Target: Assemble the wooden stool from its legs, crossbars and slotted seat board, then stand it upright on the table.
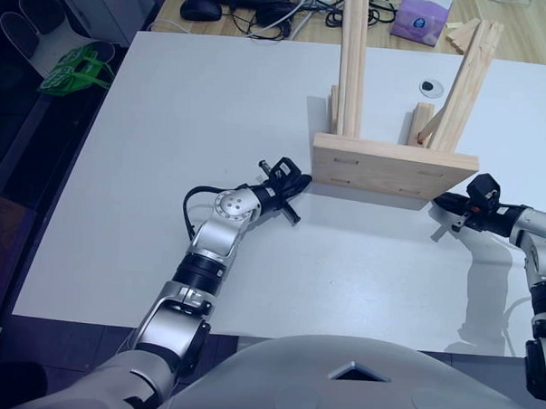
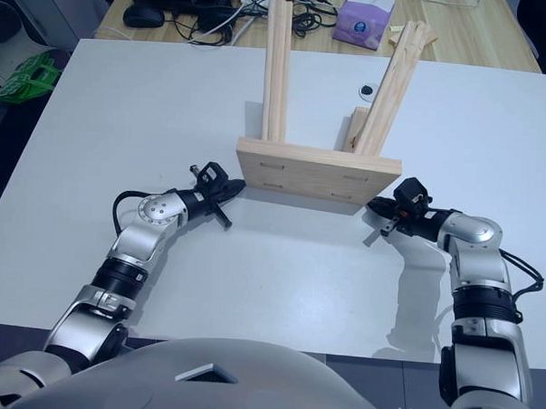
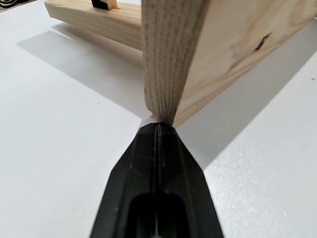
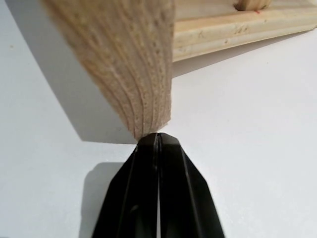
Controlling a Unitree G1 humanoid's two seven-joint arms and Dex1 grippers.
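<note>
The left pincer is pressed together, its tip set against the seat board's left corner. The board is stood on edge on the white surface, with the legs pointed away. The right pincer is likewise closed, seemingly touching the right corner.

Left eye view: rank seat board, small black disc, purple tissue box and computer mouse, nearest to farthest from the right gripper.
1. seat board, its right corner at the tips of the right gripper.
2. small black disc, on the table beyond the board.
3. purple tissue box, on the wooden desk behind.
4. computer mouse, far back on the left.
</note>
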